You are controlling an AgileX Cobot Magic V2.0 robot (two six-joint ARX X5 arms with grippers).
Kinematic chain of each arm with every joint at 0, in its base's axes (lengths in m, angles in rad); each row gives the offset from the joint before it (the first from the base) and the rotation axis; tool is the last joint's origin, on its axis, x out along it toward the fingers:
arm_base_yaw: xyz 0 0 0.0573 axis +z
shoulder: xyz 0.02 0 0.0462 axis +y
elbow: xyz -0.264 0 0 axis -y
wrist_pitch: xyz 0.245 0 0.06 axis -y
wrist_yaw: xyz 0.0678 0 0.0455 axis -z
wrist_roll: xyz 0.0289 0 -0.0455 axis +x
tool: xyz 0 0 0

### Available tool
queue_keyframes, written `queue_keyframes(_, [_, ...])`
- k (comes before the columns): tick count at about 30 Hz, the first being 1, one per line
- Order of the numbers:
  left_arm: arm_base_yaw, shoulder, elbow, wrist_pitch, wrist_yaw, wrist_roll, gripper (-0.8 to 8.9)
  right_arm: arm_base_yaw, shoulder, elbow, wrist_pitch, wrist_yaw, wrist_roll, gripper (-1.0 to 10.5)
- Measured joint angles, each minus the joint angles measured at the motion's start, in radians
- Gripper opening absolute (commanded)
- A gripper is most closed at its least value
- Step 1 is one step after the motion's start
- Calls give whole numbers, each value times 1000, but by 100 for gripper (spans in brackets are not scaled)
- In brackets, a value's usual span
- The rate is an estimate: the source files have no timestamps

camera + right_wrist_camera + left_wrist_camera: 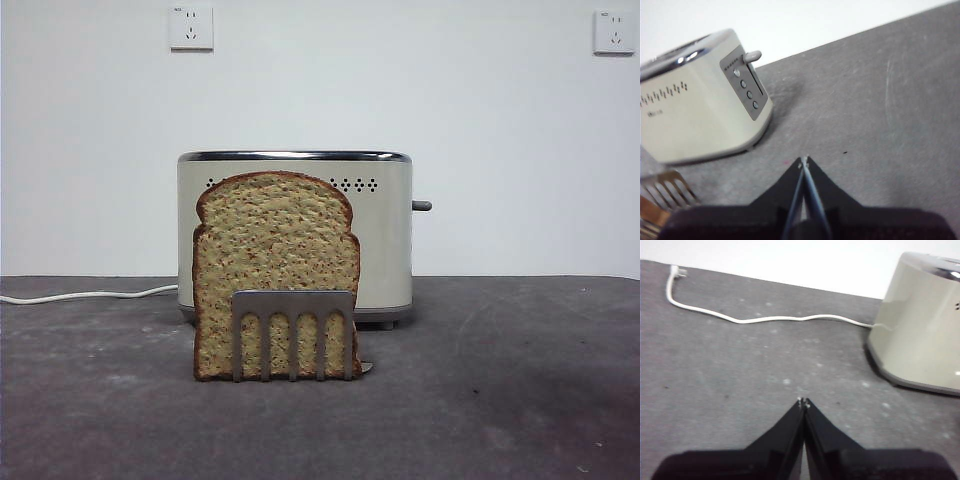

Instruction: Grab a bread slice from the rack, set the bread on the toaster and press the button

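Note:
The brown wholegrain slice of bread (275, 265) stands upright in the small silver rack (293, 330) on the dark table, in front of the cream toaster (385, 235). The dark grey button (421, 205) sticks out of the toaster's right side; it also shows in the right wrist view (753, 56). My left gripper (803, 402) is shut and empty, above the table beside the toaster's (920, 330) cord side. My right gripper (804, 161) is shut and empty, above the table beside the toaster's (695, 110) button side, with the rack (667, 190) close by. Neither arm shows in the front view.
The white cord (85, 295) runs from the toaster along the table to the left; it also shows in the left wrist view (755, 318). A white wall with two sockets (191, 27) stands behind the table.

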Motion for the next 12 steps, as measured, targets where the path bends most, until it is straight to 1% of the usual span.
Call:
queue_keyframes(3, [0,0,1,2,53,-34,-8,0,2,10,-15,-1,82,-12])
queue_keyframes(5, [0,0,8,-2,90,-67,-8,0,13,32,-19,-1,122,-12])
queue_keyframes(8, [0,0,46,-1,126,-116,-8,0,34,85,-17,-1,151,-12])
queue_keyframes(12, [0,6,128,5,172,-144,-8,0,101,179,-8,-3,165,-12])
